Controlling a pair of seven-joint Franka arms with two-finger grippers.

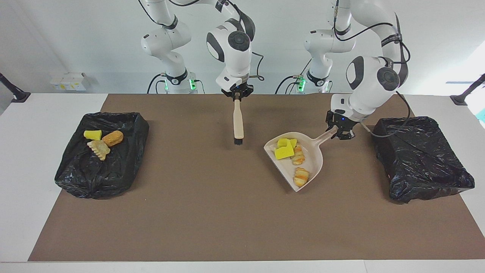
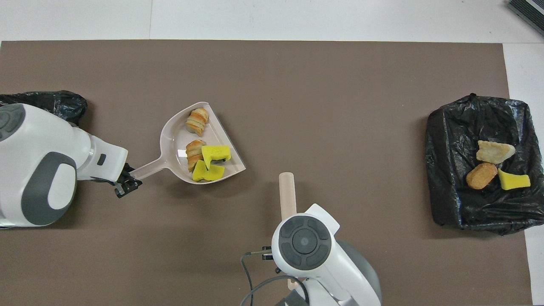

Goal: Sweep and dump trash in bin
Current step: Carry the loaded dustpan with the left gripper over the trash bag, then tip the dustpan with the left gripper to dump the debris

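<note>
Facing view, left hand (image 1: 340, 133): clamped on the dustpan (image 1: 312, 161) handle, trash (image 1: 285, 150) aboard, over the surface (image 1: 212, 212).
Right hand (image 1: 237, 94): closed around the brush (image 1: 238, 122), held roughly level.

A white table (image 1: 22, 159) w/ a big brown mat (image 1: 212, 212) laid flat over most of its top; white shows along the edges and both ends. Directly on the mat: two low bins lined w/ crumpled black plastic bags. One bin (image 1: 127, 151) sits at the right arm's end, its edge overlapping onto the white. The other bin (image 1: 420, 159) sits at the left arm's end, also half off the mat. A small white box (image 1: 68, 80) rests at the table's edge nearest the robots, right arm's end.
</note>
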